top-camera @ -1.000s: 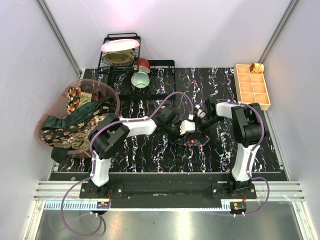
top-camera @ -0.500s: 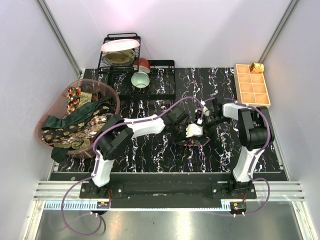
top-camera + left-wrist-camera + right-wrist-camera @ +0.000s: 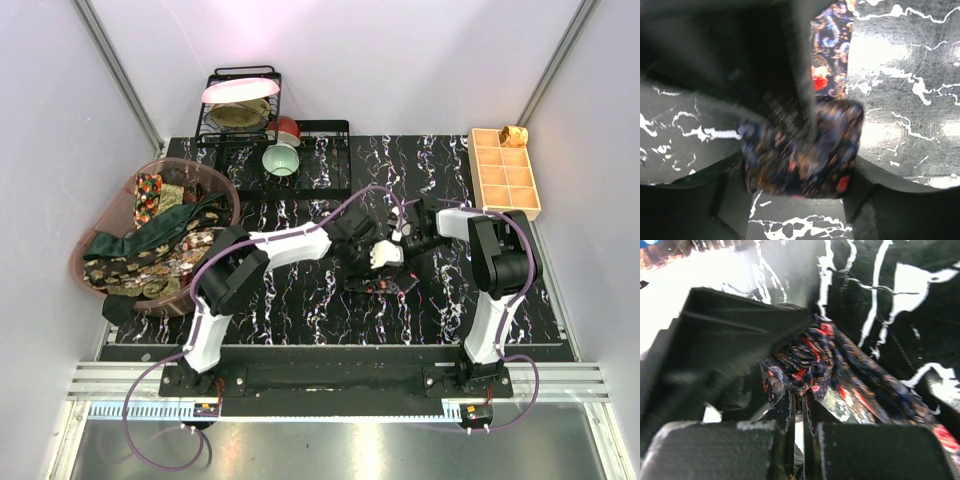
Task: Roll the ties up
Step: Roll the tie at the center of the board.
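Lying on the mat point(image 3: 300, 310) near its middle, the tie point(image 3: 385, 282) is dark with a red and gold pattern. Part of it is wound into a thick roll, and a flat stretch runs on past the roll. Both arms reach in over it and meet there. The left gripper point(image 3: 384, 256) comes in from the left. In its wrist view the jaws stand apart on either side of the roll, which fills the gap between them — whether they press on it I cannot tell, as that view is blurred. The right gripper point(image 3: 802, 426) comes in from the right, just beside the left one. Its jaws are together with only a thin slit between them, and a fold of the tie's crumpled fabric looks caught at their tips.

At the left edge a pink basket point(image 3: 228, 190) holds other ties point(image 3: 150, 245) — green and brown-gold, heaped and hanging over its rim. Behind the basket stands a rack point(image 3: 240, 118) with a plate point(image 3: 240, 90) on top, and a bowl point(image 3: 282, 160) is just beside it. A tan tray point(image 3: 505, 172) sits at the far right corner, well apart from the grippers.
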`<state>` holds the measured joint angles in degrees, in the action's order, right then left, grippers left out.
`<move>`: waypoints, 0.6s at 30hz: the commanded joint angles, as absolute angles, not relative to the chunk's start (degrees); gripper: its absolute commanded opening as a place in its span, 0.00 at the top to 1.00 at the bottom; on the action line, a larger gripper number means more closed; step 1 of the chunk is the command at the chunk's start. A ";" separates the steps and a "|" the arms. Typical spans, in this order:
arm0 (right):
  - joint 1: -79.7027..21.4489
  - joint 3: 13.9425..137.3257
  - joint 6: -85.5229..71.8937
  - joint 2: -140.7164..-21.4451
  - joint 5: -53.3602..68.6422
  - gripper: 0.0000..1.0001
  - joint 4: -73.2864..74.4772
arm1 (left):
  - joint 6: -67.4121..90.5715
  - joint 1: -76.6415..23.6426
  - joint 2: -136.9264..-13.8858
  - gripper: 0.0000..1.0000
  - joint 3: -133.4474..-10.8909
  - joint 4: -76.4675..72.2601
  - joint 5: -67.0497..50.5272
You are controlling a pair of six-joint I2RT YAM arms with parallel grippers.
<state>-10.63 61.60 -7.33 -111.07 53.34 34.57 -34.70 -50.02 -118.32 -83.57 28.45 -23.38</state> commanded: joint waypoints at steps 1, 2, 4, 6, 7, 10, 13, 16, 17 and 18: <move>-10.99 61.70 -5.54 -113.81 42.29 1.00 35.95 | -29.19 -46.85 -116.64 0.26 -80.69 28.40 -30.91; -10.99 61.87 -5.45 -114.08 41.49 1.00 36.47 | -28.66 -46.41 -114.80 0.19 -79.90 25.26 -31.72; -10.99 62.14 -5.45 -114.87 39.73 1.00 36.74 | -27.78 -46.23 -113.21 0.14 -77.53 22.25 -33.92; -11.07 62.66 -5.62 -115.31 37.37 1.00 37.18 | -26.64 -46.05 -111.10 0.08 -74.81 17.42 -36.20; -11.07 62.84 -5.89 -115.66 36.31 1.00 37.61 | -26.46 -46.05 -110.14 0.06 -73.84 16.01 -36.99; -11.25 64.42 -5.63 -116.28 34.11 1.00 38.93 | -25.67 -46.05 -109.60 0.01 -71.73 11.79 -39.11; -11.86 65.39 -5.71 -116.71 32.17 1.00 39.98 | -24.44 -46.05 -110.21 0.01 -70.14 8.27 -39.46; -12.13 65.83 -5.28 -117.94 32.17 1.00 40.34 | -23.12 -46.05 -110.56 0.01 -68.21 2.39 -39.64; -12.13 65.92 -5.19 -118.30 32.17 1.00 40.43 | -22.59 -45.97 -110.74 0.01 -67.42 0.20 -39.73; -12.04 66.00 -5.19 -118.74 32.08 1.00 40.34 | -22.41 -45.97 -111.00 0.01 -67.24 -1.30 -39.12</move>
<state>-11.20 66.30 -7.79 -114.24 47.22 42.54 -24.91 -45.80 -112.55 -69.08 9.30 -36.16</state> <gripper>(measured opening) 0.026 0.987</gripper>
